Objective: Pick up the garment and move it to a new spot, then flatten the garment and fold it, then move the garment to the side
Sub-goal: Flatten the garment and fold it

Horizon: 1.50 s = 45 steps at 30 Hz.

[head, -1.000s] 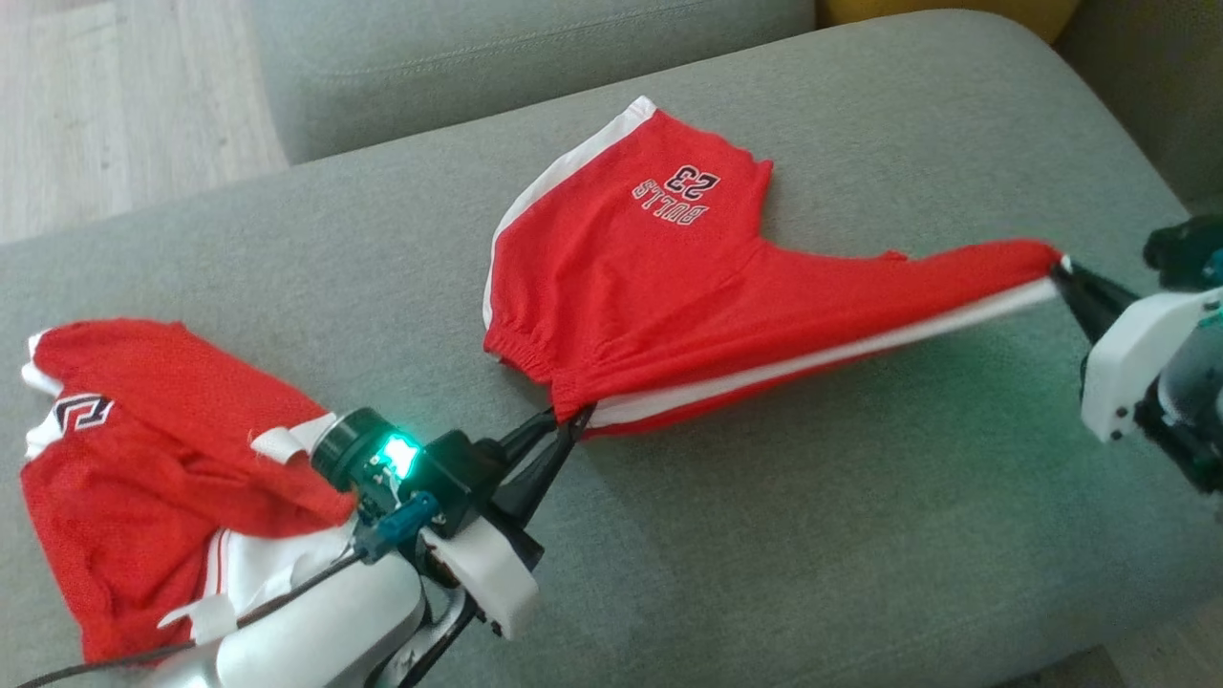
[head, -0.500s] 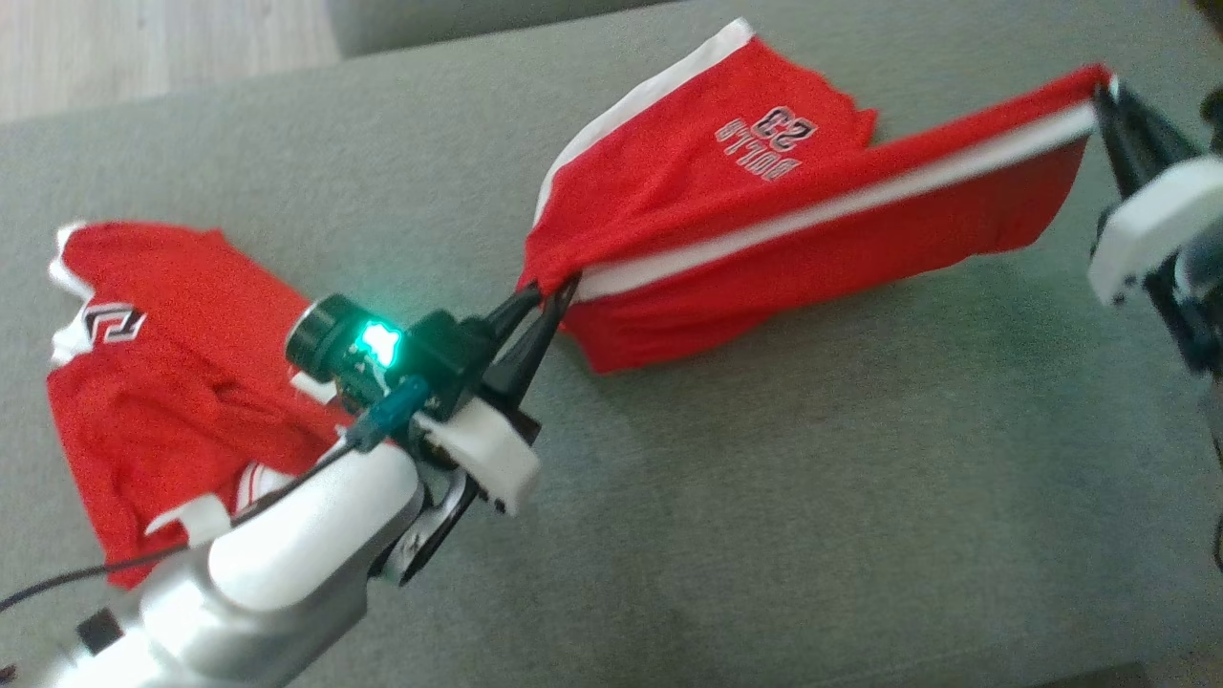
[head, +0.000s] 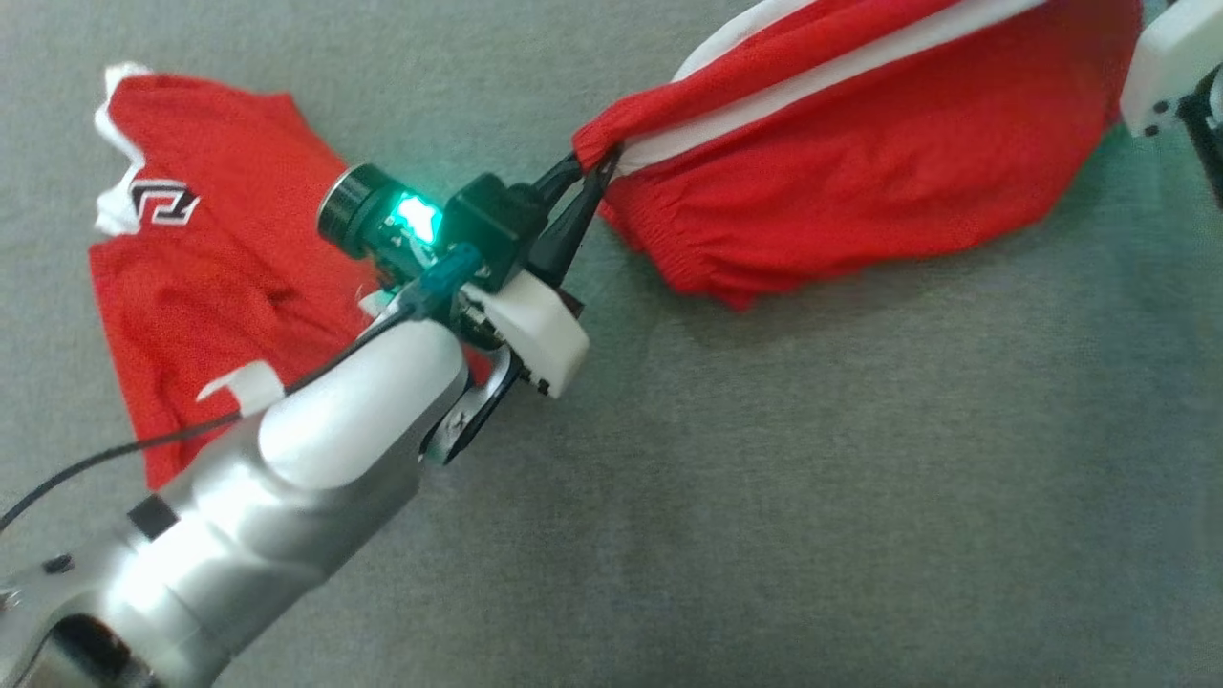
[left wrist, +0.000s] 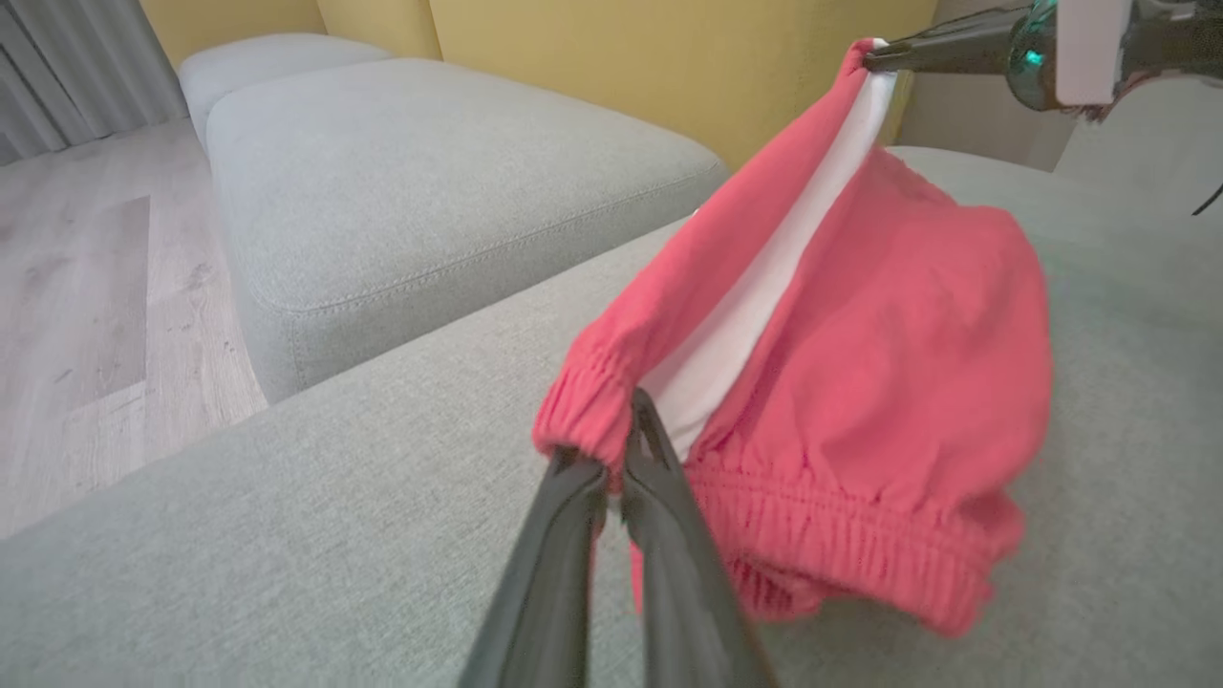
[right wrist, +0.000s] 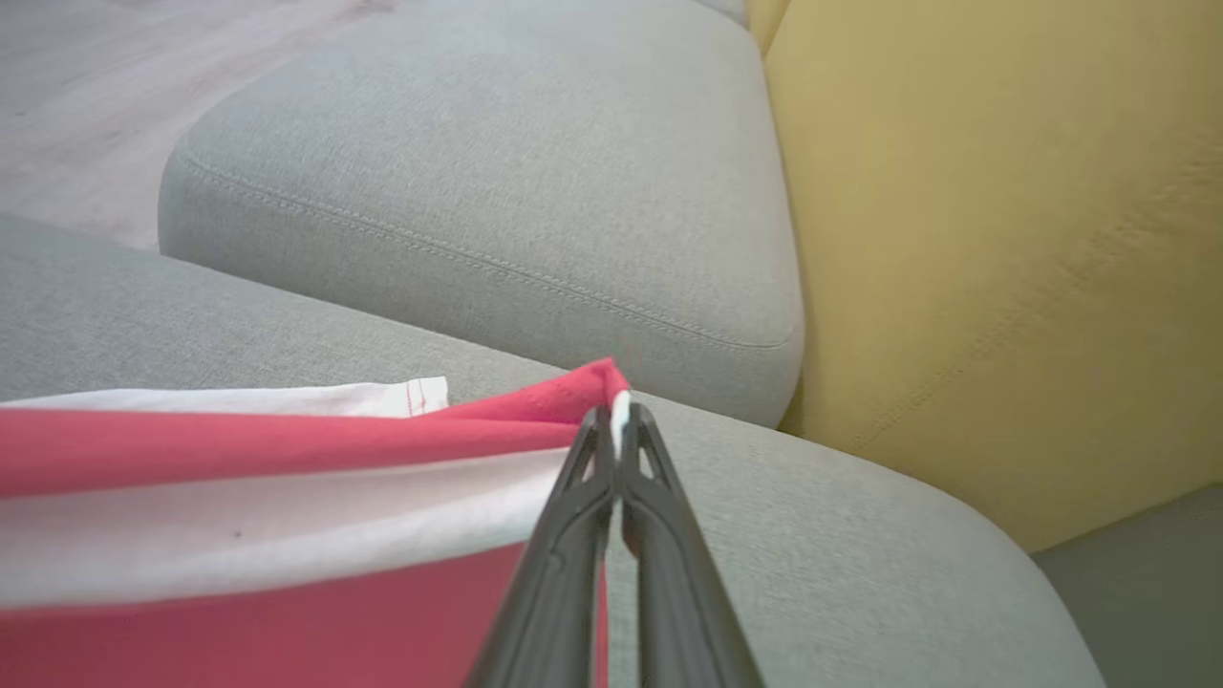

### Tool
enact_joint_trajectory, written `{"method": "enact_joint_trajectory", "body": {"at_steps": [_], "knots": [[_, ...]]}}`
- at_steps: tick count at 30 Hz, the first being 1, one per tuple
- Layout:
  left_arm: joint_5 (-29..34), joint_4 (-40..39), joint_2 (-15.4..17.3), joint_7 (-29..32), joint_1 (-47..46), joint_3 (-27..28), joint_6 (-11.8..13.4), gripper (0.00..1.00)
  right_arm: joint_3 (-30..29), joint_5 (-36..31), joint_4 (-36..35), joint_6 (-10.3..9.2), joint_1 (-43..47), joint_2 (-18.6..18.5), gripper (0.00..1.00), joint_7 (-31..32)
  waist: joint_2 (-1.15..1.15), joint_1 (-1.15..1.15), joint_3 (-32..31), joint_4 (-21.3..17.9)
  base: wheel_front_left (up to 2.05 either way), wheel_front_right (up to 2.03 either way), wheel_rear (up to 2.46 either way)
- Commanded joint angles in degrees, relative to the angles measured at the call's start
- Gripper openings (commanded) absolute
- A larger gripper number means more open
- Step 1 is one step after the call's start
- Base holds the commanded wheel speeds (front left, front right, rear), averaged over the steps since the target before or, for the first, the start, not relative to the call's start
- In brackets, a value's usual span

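The garment (head: pixel 860 162) is a pair of red shorts with a white side stripe, stretched in the air between my two grippers above the grey sofa cushion (head: pixel 812 497). My left gripper (head: pixel 597 172) is shut on the elastic waistband corner; the left wrist view shows the same pinch (left wrist: pixel 616 459) and the garment (left wrist: pixel 908 363) sagging below it. My right gripper (right wrist: pixel 616 416) is shut on the hem corner of the garment (right wrist: pixel 287 440). Its fingers (left wrist: pixel 917 53) also show at the top right of the left wrist view, and its white housing (head: pixel 1170 57) in the head view.
A second red jersey (head: pixel 191 277) with white trim lies crumpled on the cushion to the left, partly under my left arm. Another grey cushion (left wrist: pixel 430 191) stands beyond, with a yellow backrest (right wrist: pixel 1003 239) on the right and wood floor (left wrist: pixel 76 287) past the edge.
Both grippers have come down a little with the shorts, which now hang off the cushion with the printed leg folded out of sight. The head camera has tilted down.
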Motion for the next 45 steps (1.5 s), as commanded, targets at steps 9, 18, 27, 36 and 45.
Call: {"method": "enact_joint_trajectory", "body": {"at_steps": [9, 18, 27, 36, 45], "knots": [[1.32, 5.74, -2.95, -1.39, -5.89, 1.27, -2.1, 0.0, 1.15, -1.43, 8.66, -0.05, -6.93, 1.47, 1.0, -4.55, 0.0, -0.02, 4.23, 3.25, 0.0, 0.0, 0.0], [1.27, 9.2, -2.67, -4.33, -7.21, 3.34, -0.06, 1.0, -0.2, -2.71, 14.94, -0.05, -10.36, 2.08, 1.0, -8.86, 0.0, -0.02, 3.47, 1.94, 0.0, 0.0, 0.0], [0.25, 8.14, -0.24, -8.93, -5.48, 7.53, 4.25, 1.0, -3.37, 0.29, 16.48, -0.05, -8.67, 4.29, 1.0, -15.6, 0.0, -0.02, -2.0, -0.42, 0.0, 0.0, 0.0], [2.32, 0.33, 4.19, -11.78, 1.94, 12.79, 10.13, 1.0, -3.3, 9.65, 3.81, -0.05, 2.28, 7.44, 1.0, -18.67, 0.0, -0.02, -10.09, -3.75, 0.0, 0.0, 0.0], [4.89, -7.99, 4.9, -11.87, 17.95, 20.44, 13.02, 1.0, -6.89, 12.31, -13.78, -0.05, 24.64, 9.08, 1.0, -18.72, 0.0, -0.02, -16.83, -5.14, 0.0, 0.0, 0.0]]}}
